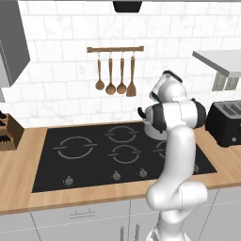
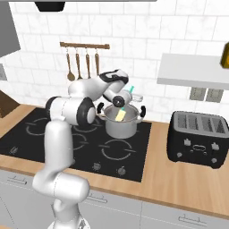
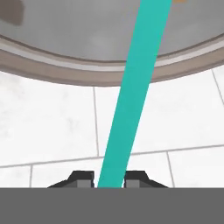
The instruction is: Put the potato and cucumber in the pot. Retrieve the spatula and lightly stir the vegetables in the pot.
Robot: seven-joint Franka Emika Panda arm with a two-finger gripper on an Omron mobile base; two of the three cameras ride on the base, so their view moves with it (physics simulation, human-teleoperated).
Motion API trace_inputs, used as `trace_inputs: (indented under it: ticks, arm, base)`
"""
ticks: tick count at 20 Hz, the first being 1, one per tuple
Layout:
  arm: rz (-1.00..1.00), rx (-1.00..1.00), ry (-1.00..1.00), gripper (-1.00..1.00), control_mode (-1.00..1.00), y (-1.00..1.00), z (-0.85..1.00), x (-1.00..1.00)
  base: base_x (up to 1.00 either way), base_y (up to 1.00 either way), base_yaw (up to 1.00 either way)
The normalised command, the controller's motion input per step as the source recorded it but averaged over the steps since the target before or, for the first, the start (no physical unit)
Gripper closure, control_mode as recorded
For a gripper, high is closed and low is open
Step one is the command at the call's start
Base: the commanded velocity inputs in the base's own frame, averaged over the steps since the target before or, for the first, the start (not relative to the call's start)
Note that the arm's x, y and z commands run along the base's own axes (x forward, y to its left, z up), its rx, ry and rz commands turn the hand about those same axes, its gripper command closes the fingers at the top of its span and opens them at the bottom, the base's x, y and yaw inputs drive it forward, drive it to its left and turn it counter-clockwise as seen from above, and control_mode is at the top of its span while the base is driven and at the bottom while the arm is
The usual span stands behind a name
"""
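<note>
- Grey cupboard fronts with thin metal handles sit below the bench.
- The bench is smooth, light brown wood. It runs along the wall.
- One flat, shiny black hob is set into the bench. It has grey ring marks and small round knobs along its front edge.
- One pot stands on the hob, at the back on the right. It is shiny silver metal, round with straight sides, and has two short black handles.
- The pincer hangs just above the pot. Its two dark tips are pressed tight on the spatula.
- The spatula has a long, thin, blue-green handle. Its flat pale yellow blade is down inside the pot.
- One black, boxy toaster with slots on top stands on the bench to the right of the hob, apart from the pot.
- One brown wooden knife block stands at the far left of the bench.
- The wall behind is white tiles with grey lines.
- One wooden rail is on the wall. Four wooden tools hang from it: three round spoons and one flat turner.
- One pale grey shelf sticks out from the wall above the toaster.
</note>
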Motion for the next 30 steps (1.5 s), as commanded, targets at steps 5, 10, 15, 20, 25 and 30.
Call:
trace_inputs:
  ticks: [5, 10, 15, 20, 25, 30]
  arm:
    - [0.0, -0.01, 0.08, 1.0, -1.0, -0.28, 0.0, -0.22]
    - [0.0, 0.0, 0.0, 1.0, -1.0, -0.41, 0.0, -0.21]
    - [0.04, -0.05, -0.12, 1.0, -1.0, 0.11, -0.3, -0.08]
    - [0.04, 0.01, -0.06, 1.0, -1.0, 0.11, -0.65, -0.07]
    - [0.01, 0.05, 0.0, 1.0, -1.0, 0.01, -0.93, -0.06]
    - [0.0, 0.1, 0.0, 1.0, -1.0, 0.1, -0.83, -0.01]
  base:
    - [0.0, 0.0, 0.0]
    - [0.0, 0.0, 0.0]
    - [0.0, 0.0, 0.0]
    - [0.0, 0.0, 0.0]
    - [0.0, 0.0, 0.0]
    - [0.0, 0.0, 0.0]
